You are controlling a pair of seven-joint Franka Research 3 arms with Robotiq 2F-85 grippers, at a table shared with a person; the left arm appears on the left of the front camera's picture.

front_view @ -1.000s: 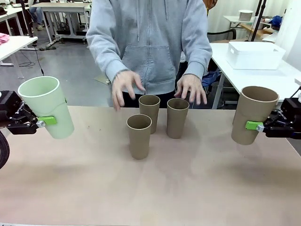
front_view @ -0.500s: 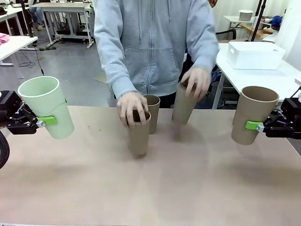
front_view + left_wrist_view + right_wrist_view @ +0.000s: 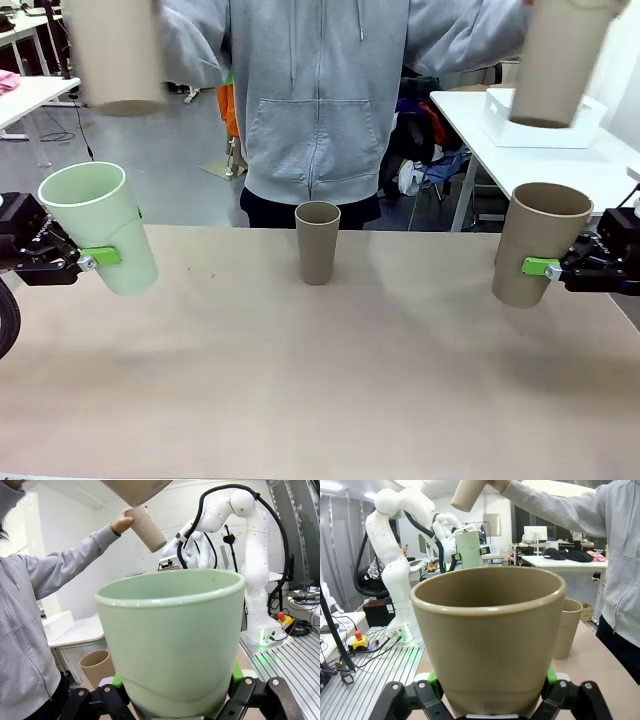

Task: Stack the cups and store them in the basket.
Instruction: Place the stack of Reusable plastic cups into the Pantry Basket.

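Progress, judged from the front view, is slight: no cup sits inside another, and none is in the basket [image 3: 588, 135], which stands on a side table beyond the right arm, well apart from the work. Your left tool [image 3: 88, 260] is clamped on the green cup [image 3: 100, 225], held mouth up and a little tilted above the left edge of the table [image 3: 320, 400]. The right tool [image 3: 548, 268] grips a tan cup [image 3: 540, 240] the same way at the right edge. A lone cup [image 3: 317, 242] stands upright on the table at the far middle. The person holds the first raised cup [image 3: 115, 55] and the second raised cup [image 3: 560, 60] high, one above each tool. They look meant for nesting into your two cups.

In the left wrist view, green pads press both sides of the green cup [image 3: 170, 640], so the left tool [image 3: 175, 682] is closed on it. Its mouth faces up toward the first raised cup [image 3: 135, 486]. Farther off, a hand [image 3: 121, 526] holds the second raised cup [image 3: 147, 527].

In the right wrist view, the right tool [image 3: 487, 682] is closed on the tan cup [image 3: 487, 640], which is empty inside. The lone cup [image 3: 567, 627] stands on the table beyond it. All the nesting and the storing are still to be done.
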